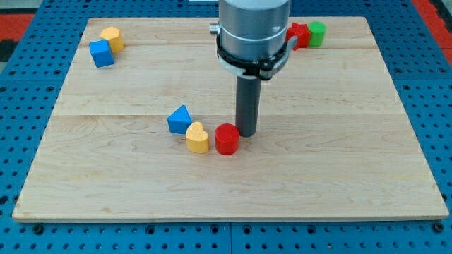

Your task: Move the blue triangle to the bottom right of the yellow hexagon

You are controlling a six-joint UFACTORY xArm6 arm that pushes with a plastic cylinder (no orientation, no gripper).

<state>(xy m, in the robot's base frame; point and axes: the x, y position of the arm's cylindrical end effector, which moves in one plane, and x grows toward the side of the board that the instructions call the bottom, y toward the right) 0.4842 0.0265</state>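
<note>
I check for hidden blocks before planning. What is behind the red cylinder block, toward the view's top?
Right behind the red cylinder block stands my tip, the dark rod's lower end, at its upper right. Beyond it only the bare wooden board shows. The board strip directly behind the rod is covered.

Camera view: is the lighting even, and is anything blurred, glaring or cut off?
Camera view: soft, even light, with only faint shadows beside the red cylinder and blue triangle; no glare on the wooden board; blocks look sharp; the arm's housing is cropped by the view's top; my tip shows clearly.
</note>
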